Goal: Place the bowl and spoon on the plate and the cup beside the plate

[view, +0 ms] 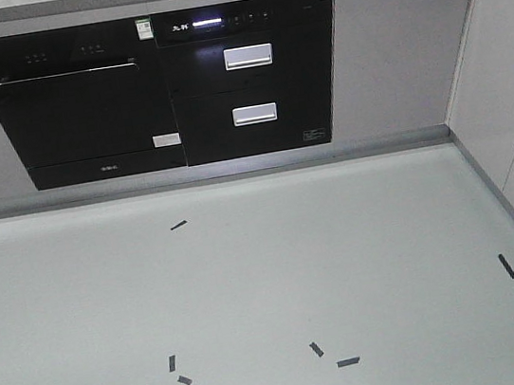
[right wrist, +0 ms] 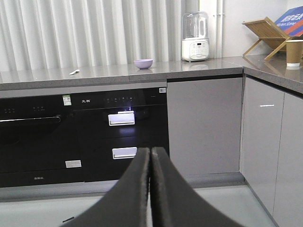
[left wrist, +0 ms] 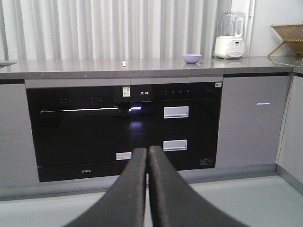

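Note:
A small lavender bowl (left wrist: 191, 58) (right wrist: 143, 63) sits on the grey countertop, far ahead of both grippers. A small pale spoon (left wrist: 124, 62) (right wrist: 74, 72) lies on the same counter to the bowl's left. The brown paper cup (right wrist: 294, 52) stands on the right-hand side counter at the edge of the right wrist view. The plate is out of view. My left gripper (left wrist: 147, 150) is shut with nothing in it, low in front of the black appliances. My right gripper (right wrist: 150, 150) is also shut and empty. Neither gripper shows in the front view.
Black built-in oven (view: 72, 103) and drawer unit (view: 251, 78) fill the cabinet front below the counter (left wrist: 142, 66). A white blender (left wrist: 229, 35) (right wrist: 195, 37) and a wooden rack (right wrist: 265, 33) stand on the counter. Black tape marks (view: 348, 362) dot the pale floor. White cabinets (view: 512, 99) line the right side.

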